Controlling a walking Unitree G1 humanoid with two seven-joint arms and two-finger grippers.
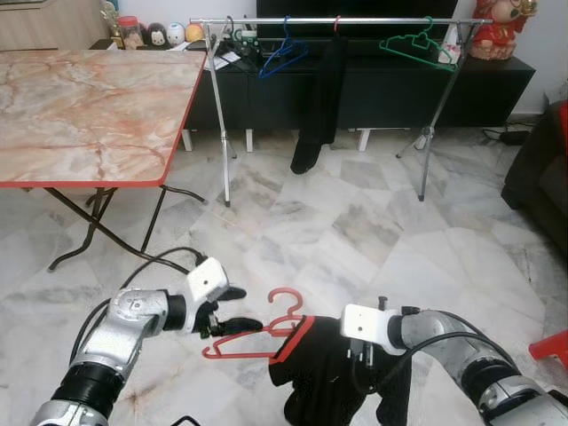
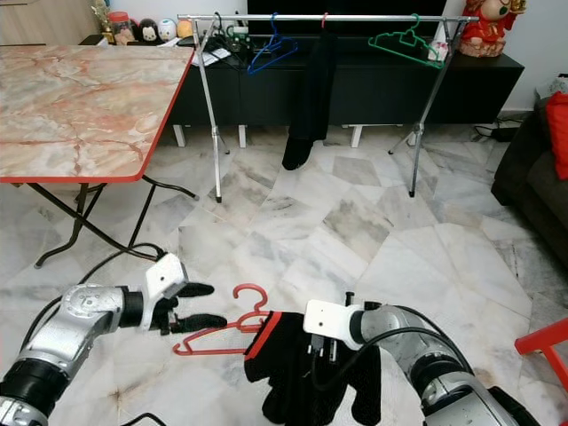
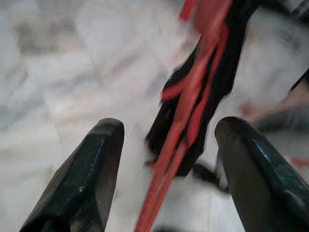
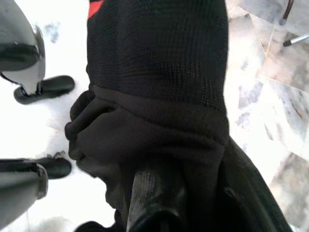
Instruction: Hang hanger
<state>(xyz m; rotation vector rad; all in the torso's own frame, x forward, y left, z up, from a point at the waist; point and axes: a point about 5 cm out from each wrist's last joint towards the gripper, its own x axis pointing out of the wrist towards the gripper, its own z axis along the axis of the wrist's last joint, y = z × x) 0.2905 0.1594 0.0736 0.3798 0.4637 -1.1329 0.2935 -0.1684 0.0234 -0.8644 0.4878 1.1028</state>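
Your left gripper (image 1: 238, 310) had its two black fingers (image 3: 82, 179) spread wide, one on each side of the red hanger (image 1: 257, 337), not closed on it. Your right gripper (image 4: 159, 193) was clamped on a black garment (image 1: 333, 373) with a red trim, which draped over that hanger low in front of you, above the white marble floor (image 1: 355, 222). The hanger's hook pointed upward between your two arms. To your left stood a folding table (image 1: 89, 115) with a marbled top and red edge. Farther off, a metal clothes rail (image 1: 337, 20) held a blue hanger (image 1: 282, 55), a hanging black garment (image 1: 321, 98) and a green hanger (image 1: 417, 49), with a dark cabinet (image 1: 497, 84) behind it.
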